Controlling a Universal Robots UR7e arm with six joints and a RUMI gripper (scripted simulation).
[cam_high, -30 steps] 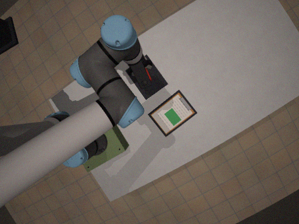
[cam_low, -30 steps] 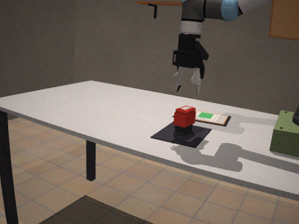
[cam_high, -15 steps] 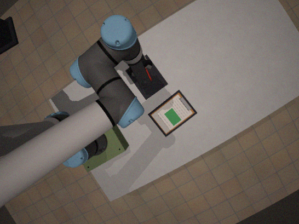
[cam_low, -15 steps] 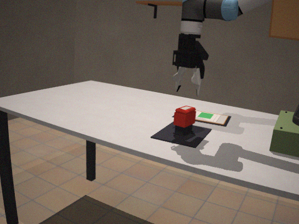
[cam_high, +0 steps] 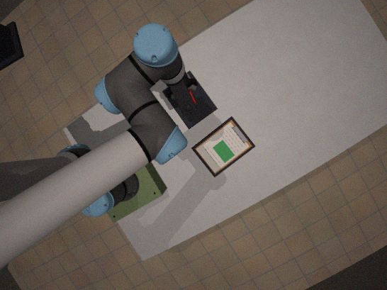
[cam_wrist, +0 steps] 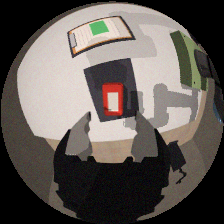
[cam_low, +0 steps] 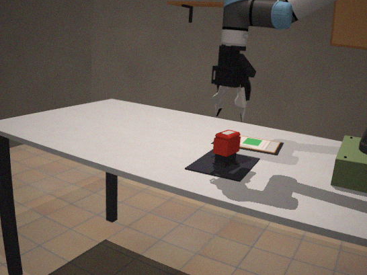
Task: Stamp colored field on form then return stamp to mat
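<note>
My black two-jaw claw with pale grey fingertips (cam_low: 230, 115) hangs partway open with nothing in it, above the stamp. Right below me, apart from my fingertips, the boxy red stamp with a pale top panel and black base (cam_low: 226, 144) (cam_wrist: 106, 100) stands upright on a thin dark square-cornered mat (cam_high: 206, 110) (cam_low: 239, 175) (cam_wrist: 95, 75). I judge it light and its red housing stiff, perhaps a little slick; the base probably gives when pressed, so I would take the red body by two opposite sides, squarely, and keep off the base. Just past the mat lies the dark-edged clipboard (cam_high: 215, 174) (cam_low: 277, 152) (cam_wrist: 129, 31) with its white printed form (cam_high: 232, 134) (cam_low: 263, 144) (cam_wrist: 86, 35) and solid green field (cam_high: 223, 151) (cam_low: 252, 142) (cam_wrist: 99, 27). I count one stamp, one mat, one clipboard, one form, one field.
</note>
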